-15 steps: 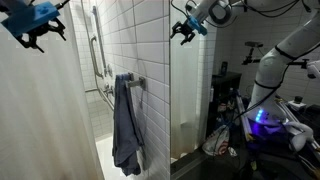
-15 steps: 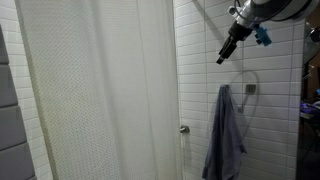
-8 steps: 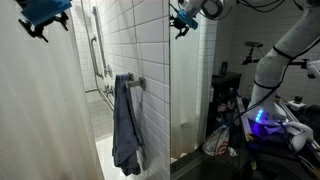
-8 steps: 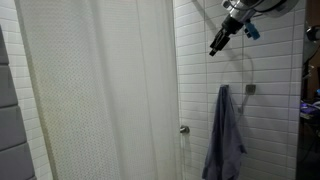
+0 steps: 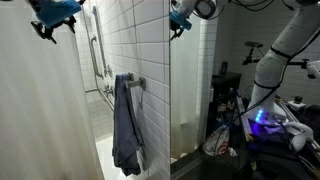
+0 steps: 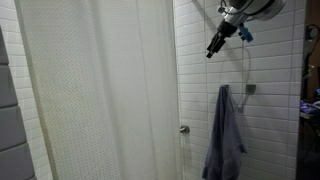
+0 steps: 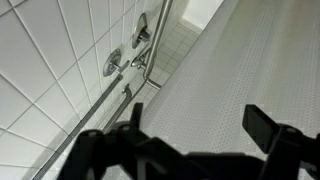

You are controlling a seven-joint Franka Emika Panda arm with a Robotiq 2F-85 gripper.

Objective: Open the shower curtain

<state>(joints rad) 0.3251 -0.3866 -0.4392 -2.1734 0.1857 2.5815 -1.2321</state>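
Two jaws spread wide and you're holding nothing. The tool [image 6: 212, 50] hangs high by the tiles [image 6: 195, 95], likely ready to pinch a fold. The shower curtain [image 6: 100, 90] hangs drawn across at its eight o'clock, unopened.

White tiled wall [image 5: 145, 40], blue-grey towel [image 5: 126, 125] hanging from its bar [image 5: 137, 80]

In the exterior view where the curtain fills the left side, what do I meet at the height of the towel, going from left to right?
shower curtain → small metal fitting → blue-grey towel
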